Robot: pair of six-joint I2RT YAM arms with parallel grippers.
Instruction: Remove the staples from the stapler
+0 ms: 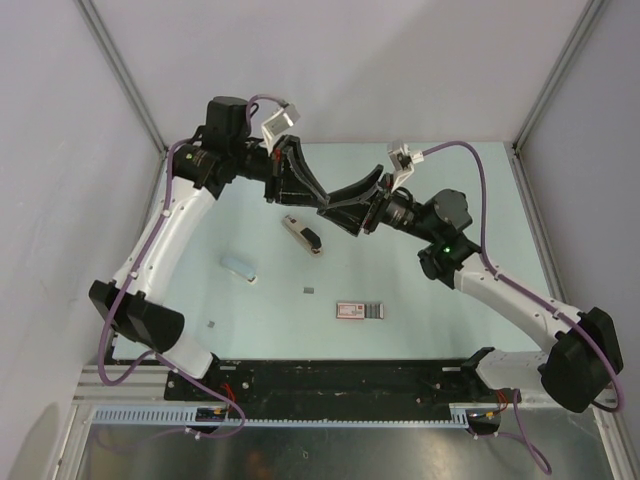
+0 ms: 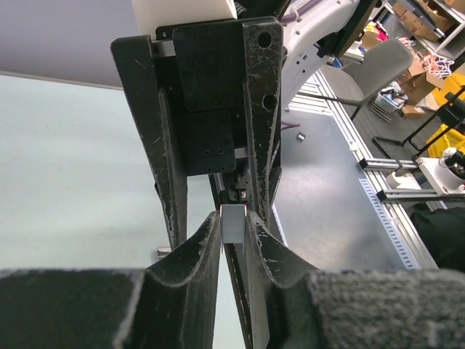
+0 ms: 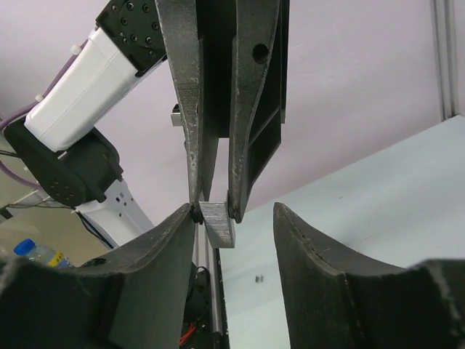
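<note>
The stapler, black with a silvery end, lies on the table below the two grippers. My left gripper is raised above the table and shut on a short silvery strip of staples. The strip is pinched between its fingertips. My right gripper faces it tip to tip and is open. Its fingers stand wide apart on either side of the strip, with one fingertip next to the left gripper's finger. In the top view the strip is hidden between the grippers.
A flat pinkish-red and white box lies toward the near middle. A small pale-blue object lies at the left. Tiny grey bits lie on the table. Frame posts stand at the far corners.
</note>
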